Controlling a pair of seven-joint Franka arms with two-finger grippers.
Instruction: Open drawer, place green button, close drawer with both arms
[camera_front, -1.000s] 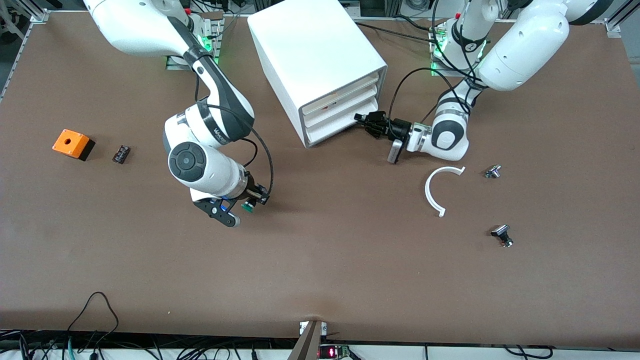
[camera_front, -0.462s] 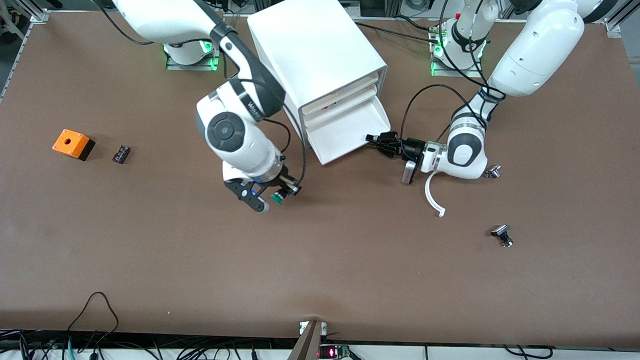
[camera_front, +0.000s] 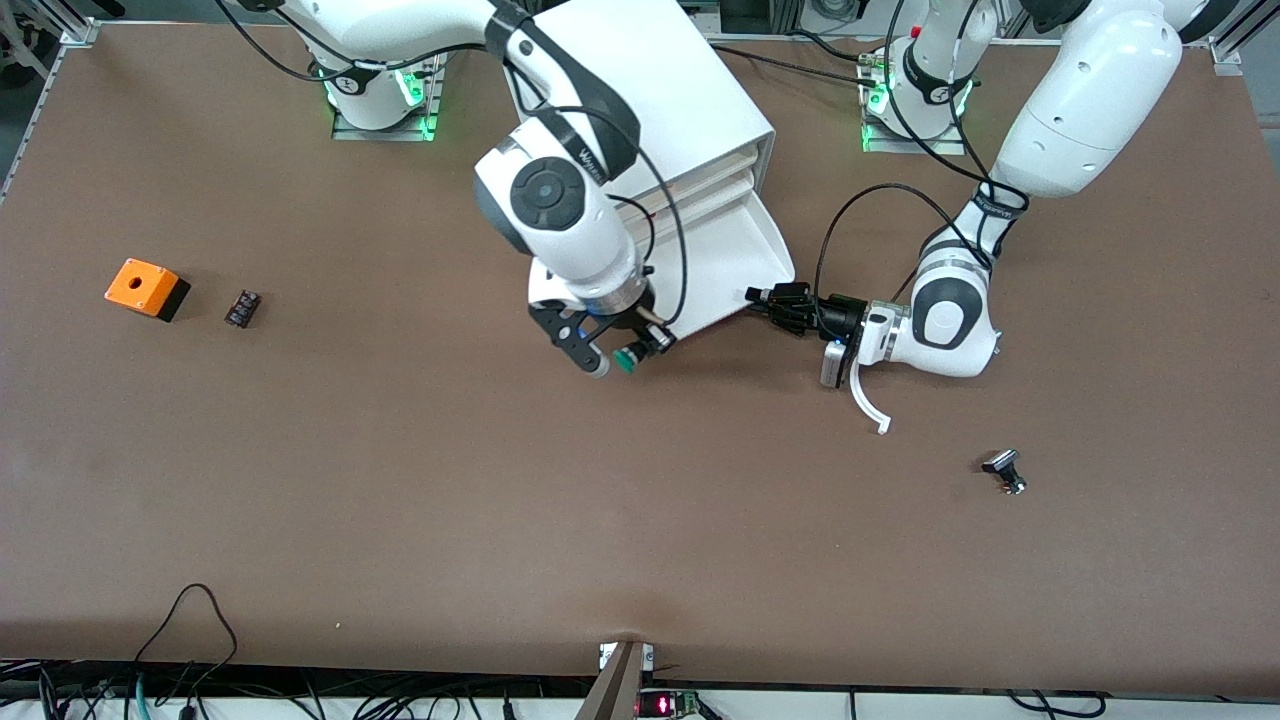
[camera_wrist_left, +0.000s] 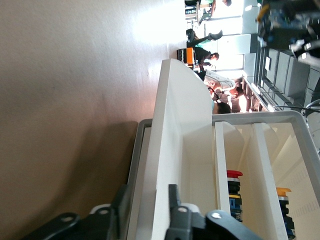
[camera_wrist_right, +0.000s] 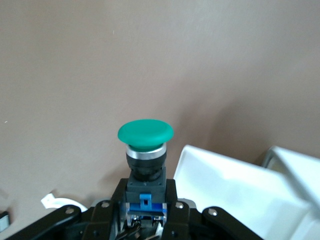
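1. Both arms have smooth, rounded white shells with black bands at the joints – the right arm (camera_front: 560, 200) shows a dark round cap on one joint and small grey lettering on a black band.
2. The left arm (camera_front: 1060, 120) carries a thin black cable in loose loops.
3. Both bases glow green.
4. The grippers are black, with silver screws – right gripper (camera_wrist_right: 145, 220), left gripper (camera_wrist_left: 145, 220).

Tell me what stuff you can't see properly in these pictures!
- Front view: the right arm covers much of the open drawer, so its contents stay hidden.
- Front view: the button in the right gripper is tiny; only its green cap shows.
- Left wrist view: the left gripper on the drawer front is cut off by the picture's edge.
- Front view: the small black part beside the orange box is too small to identify.
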